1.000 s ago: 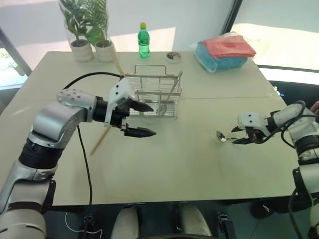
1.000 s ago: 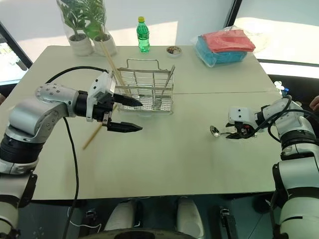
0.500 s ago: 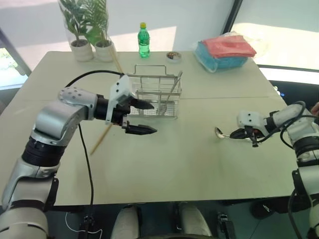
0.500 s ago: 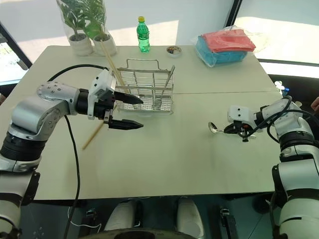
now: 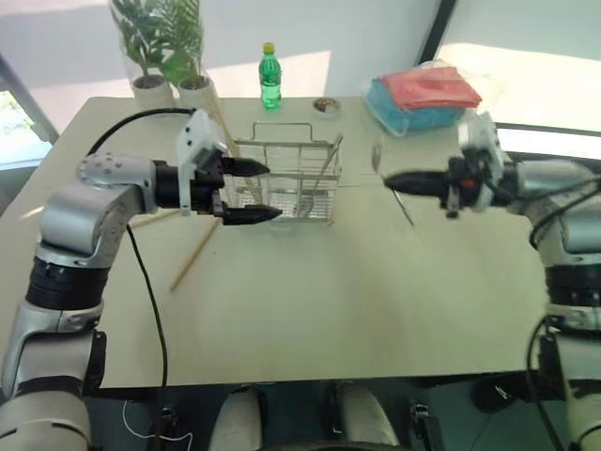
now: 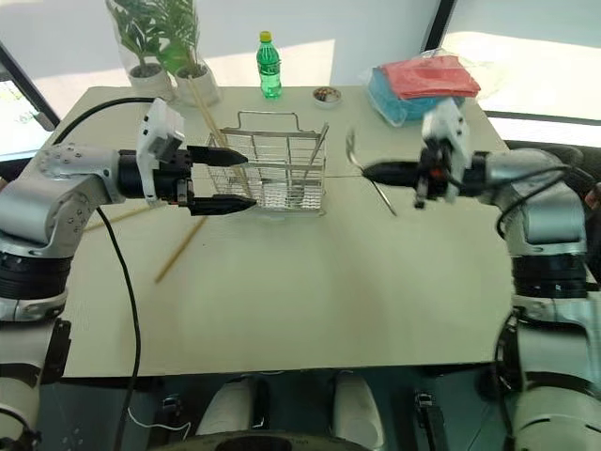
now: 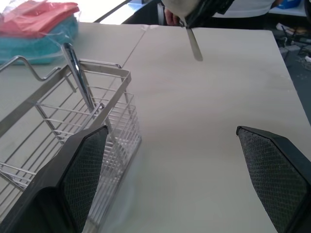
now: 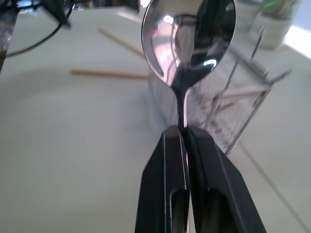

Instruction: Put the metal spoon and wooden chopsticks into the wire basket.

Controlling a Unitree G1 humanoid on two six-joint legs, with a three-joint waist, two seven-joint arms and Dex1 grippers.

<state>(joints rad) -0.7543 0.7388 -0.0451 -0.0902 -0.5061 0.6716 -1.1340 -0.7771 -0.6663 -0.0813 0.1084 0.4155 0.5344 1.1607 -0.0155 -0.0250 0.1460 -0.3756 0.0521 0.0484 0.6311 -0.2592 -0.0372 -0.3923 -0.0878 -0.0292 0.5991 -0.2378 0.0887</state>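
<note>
The right gripper (image 6: 368, 171) is raised above the table (image 5: 310, 310), to the right of the wire basket (image 5: 286, 184), pointing left toward it. Its two black fingers are pressed together on the slim handle of the metal spoon (image 8: 187, 46). In the head view the spoon (image 5: 387, 184) sits across the fingertips, bowl up and handle slanting down, clear of the table surface. It is near the basket's right end and apart from it.

The left gripper (image 5: 255, 192) is at the near-left side of the basket with its jaws spread wide and nothing between them; one finger points along the basket's upper rim, the other along its lower front. Whether the fingers touch the wire cannot be told.

The basket stands upright at table centre. A metal utensil (image 7: 77, 75) leans inside at its right end. One of the wooden chopsticks (image 5: 195, 256) lies flat on the table, near-left of the basket, outside it; another stick (image 5: 225, 127) slants up past the basket's far-left corner.

Far side: two potted plants (image 5: 167, 56), a green bottle (image 5: 270, 75), folded cloths (image 5: 423, 99)
</note>
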